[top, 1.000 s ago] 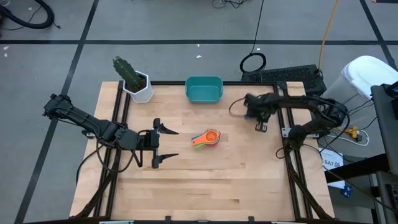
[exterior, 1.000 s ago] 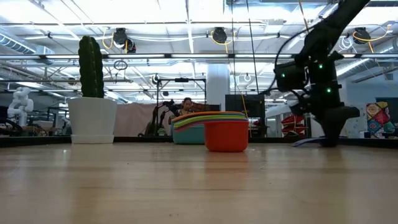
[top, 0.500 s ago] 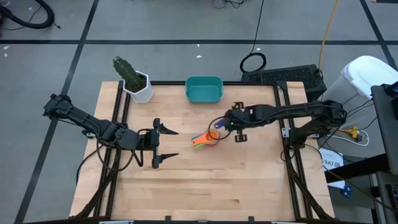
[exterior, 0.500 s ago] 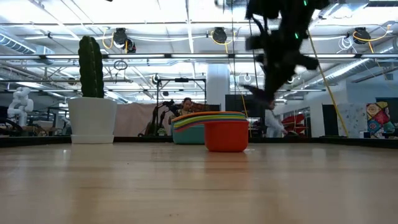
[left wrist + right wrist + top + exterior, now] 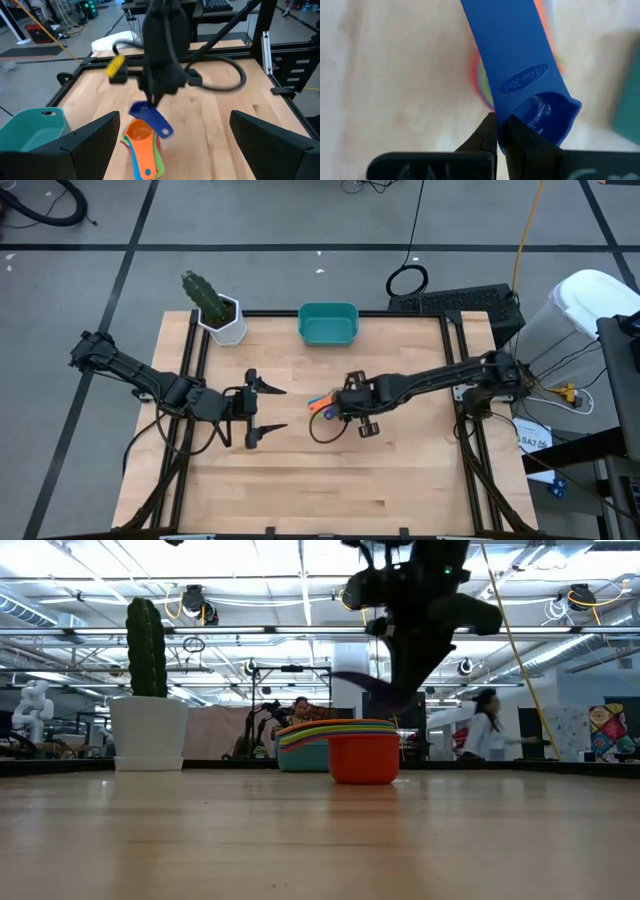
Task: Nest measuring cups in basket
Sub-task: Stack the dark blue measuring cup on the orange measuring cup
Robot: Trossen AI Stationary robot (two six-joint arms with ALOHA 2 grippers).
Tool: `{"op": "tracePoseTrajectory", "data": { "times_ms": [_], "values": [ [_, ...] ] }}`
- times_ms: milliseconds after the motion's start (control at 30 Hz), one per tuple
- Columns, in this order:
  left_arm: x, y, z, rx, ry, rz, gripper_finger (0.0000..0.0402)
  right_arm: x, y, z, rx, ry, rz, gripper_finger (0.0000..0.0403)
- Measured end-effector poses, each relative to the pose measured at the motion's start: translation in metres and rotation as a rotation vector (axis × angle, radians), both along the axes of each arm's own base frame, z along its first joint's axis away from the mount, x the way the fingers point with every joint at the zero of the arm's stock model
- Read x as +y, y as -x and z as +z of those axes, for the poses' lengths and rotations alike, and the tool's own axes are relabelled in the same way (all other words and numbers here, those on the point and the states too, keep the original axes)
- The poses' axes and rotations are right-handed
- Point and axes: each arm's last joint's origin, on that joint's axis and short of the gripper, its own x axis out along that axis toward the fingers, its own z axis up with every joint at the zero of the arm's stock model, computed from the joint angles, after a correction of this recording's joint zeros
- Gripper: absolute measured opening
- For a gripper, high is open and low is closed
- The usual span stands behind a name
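A stack of nested measuring cups point(image 5: 320, 404), orange on top point(image 5: 139, 136) and red at the bottom point(image 5: 364, 758), rests on its base at the table's middle. My right gripper point(image 5: 338, 406) hovers just above it, shut on a dark blue cup point(image 5: 151, 118) marked 1/8 cup. The teal basket point(image 5: 328, 323) stands at the far edge, with nothing in it. My left gripper point(image 5: 283, 410) waits open, left of the stack, fingers pointing at it. My right gripper pinches the dark blue cup at the rim of its small bowl point(image 5: 516, 116), on the bowl's side. The fingers point(image 5: 486, 135) come from above, slanting down. The cup is lifted clear over the stack, tilted, and its flat handle point(image 5: 505, 45) reaches away from the fingers.
A white pot with a cactus point(image 5: 222, 315) stands at the far left corner, left of the basket. Bare wood lies on the near half of the table point(image 5: 330, 480). A person point(image 5: 487, 725) moves in the room beyond the table.
My right gripper has risen from the table near the right edge and swung left toward the middle, carrying the dark blue cup. It now hangs over the nested stack. The stack and the basket have stayed put.
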Motion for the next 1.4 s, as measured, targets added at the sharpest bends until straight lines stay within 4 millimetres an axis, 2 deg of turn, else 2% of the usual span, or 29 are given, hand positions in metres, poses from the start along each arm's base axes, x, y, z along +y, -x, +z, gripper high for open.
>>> {"op": "tracePoseTrajectory", "data": {
  "times_ms": [133,367,800,1100,1400],
  "values": [
    [0.000,0.000,0.000,-0.001,0.001,0.001,0.0379,-0.001,-0.011,-0.007,0.026,-0.035,-0.009,0.0000],
    [0.000,0.000,0.000,-0.001,-0.005,-0.001,0.0379,-0.002,-0.015,-0.001,0.003,-0.052,-0.053,0.0000],
    [0.000,0.000,0.000,-0.004,-0.007,0.000,0.0379,-0.009,-0.024,0.002,-0.126,-0.182,-0.302,0.0000],
    [0.000,0.000,0.001,-0.010,-0.004,0.000,0.0379,-0.009,-0.025,0.003,-0.140,-0.195,-0.329,0.0000],
    [0.000,0.000,0.001,-0.008,-0.004,-0.001,0.0379,-0.009,-0.029,-0.010,-0.089,-0.211,-0.326,0.0005]
  ]
}}
